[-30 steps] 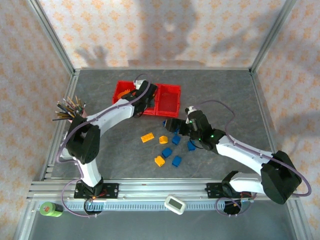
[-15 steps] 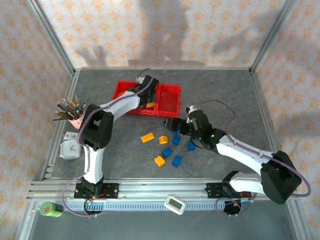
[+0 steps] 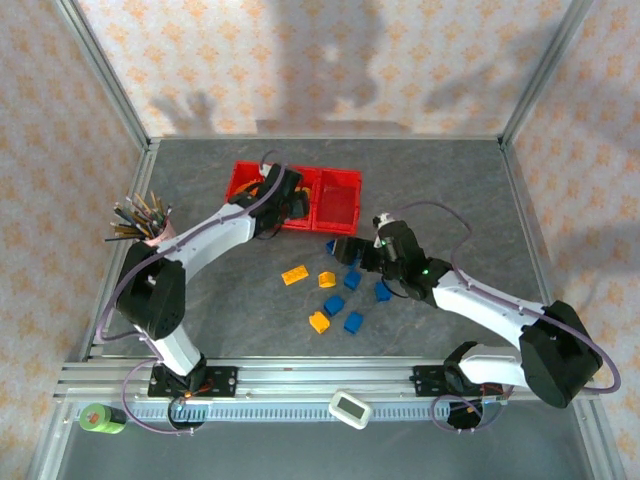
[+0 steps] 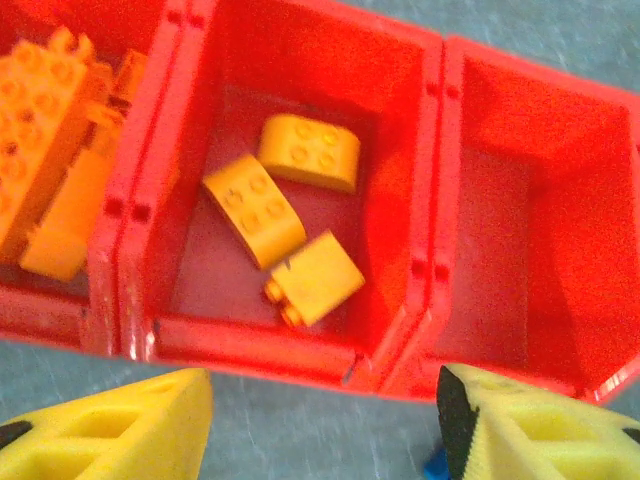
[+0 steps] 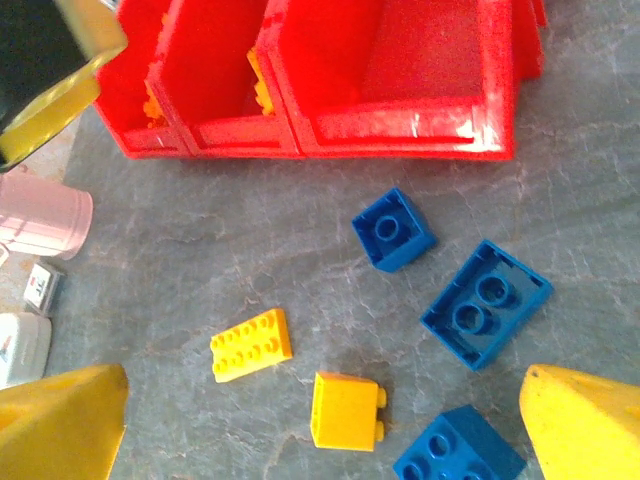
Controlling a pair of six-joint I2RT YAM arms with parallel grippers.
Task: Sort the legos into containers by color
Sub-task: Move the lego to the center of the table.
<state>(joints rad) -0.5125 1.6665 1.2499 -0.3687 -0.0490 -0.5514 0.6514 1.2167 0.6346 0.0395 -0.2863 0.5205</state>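
Left arm (image 3: 215, 232) stretched to bins (image 4: 440, 200) toward worktop's (image 3: 450, 190) far edge, left gripper (image 4: 325, 420) released; right gripper (image 5: 320, 410) released over blue legos (image 5: 487, 302).

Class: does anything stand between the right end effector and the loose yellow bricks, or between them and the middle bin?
Only bare table and loose blue bricks lie between the yellow bricks, the right end effector and the middle bin. But the left end effector hangs above it.

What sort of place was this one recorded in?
Likely a lab tabletop robot cell, not a home: aluminium frame posts with patterned backdrop panels, arms bolted to a mounting rail, and a grey table staged with toy bricks.
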